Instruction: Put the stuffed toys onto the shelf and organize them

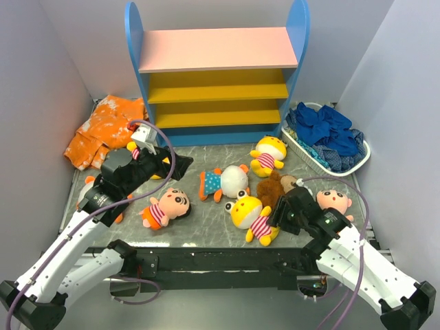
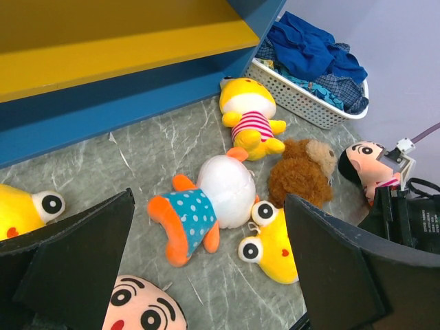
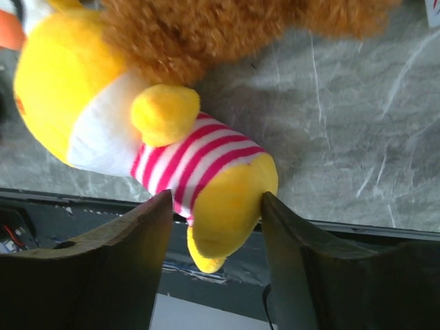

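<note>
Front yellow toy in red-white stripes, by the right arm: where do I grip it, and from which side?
Grip the yellow toy across its striped torso, just above the legs, coming from the feet end at the near edge of the table. The torso is its narrow part. The head is round and wide, and the brown monkey lies against it. The right gripper straddles that spot.
</note>
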